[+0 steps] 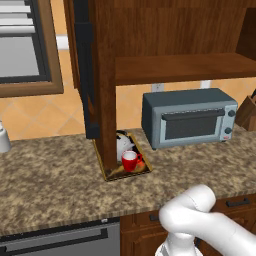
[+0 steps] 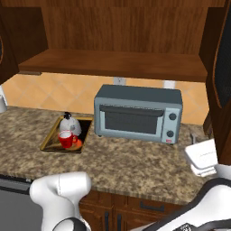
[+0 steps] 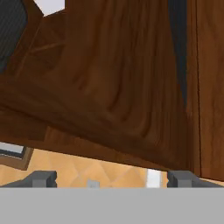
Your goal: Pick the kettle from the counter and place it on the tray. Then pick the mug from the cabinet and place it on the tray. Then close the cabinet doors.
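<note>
The dark reddish wood cabinet is standing with its black-panelled cabinet doors hanging open, the one job apparently remaining. On the speckled granite counter, the gold-rimmed tray is already carrying the squat white kettle and glossy red mug. The gripper is facing the cabinet's woodgrain, fingers spread wide and holding nothing.

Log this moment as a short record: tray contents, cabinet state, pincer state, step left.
tray: on the counter, left of the toaster oven
kettle: on the tray, behind the mug
mug: on the tray, upright
cabinet doors: open, shelf exposed
pincer: open, holding nothing, facing the cabinet wood
step left: close the doors
</note>
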You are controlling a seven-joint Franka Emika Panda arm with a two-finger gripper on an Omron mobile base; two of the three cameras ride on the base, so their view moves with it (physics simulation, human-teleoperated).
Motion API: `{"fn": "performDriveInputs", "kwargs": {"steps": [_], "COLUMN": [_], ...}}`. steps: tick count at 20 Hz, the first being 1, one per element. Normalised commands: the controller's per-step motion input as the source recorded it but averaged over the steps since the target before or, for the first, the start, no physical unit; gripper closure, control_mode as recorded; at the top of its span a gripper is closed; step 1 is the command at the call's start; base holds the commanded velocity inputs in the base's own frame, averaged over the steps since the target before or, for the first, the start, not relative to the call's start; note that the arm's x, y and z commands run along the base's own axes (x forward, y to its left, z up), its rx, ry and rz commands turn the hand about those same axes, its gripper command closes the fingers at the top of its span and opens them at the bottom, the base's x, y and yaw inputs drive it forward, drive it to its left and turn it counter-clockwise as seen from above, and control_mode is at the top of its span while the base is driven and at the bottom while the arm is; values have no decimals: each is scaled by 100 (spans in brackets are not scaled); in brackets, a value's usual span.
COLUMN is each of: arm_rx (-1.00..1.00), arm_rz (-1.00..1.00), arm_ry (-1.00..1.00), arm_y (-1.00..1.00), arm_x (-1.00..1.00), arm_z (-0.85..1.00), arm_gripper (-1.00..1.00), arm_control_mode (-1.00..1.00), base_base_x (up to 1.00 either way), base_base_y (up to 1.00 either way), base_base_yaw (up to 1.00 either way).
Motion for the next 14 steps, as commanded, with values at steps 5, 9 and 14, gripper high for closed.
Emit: {"fn": "performDriveInputs", "kwargs": {"steps": [5,9,14], "arm_rx": [-14,-16,-18], "arm_rz": [0,0,0], "arm_ry": [-10,-10,-5], "arm_y": [-4,0,20], "arm_x": [-44,-31,-10], "arm_z": [33,45,50], "arm_gripper": [-100,-100,-100], "arm_control_mode": [-100,-100,-100], "base_base_x": [0,0,0], "base_base_y": [0,0,0], "base_base_yaw": [0,0,0]}}
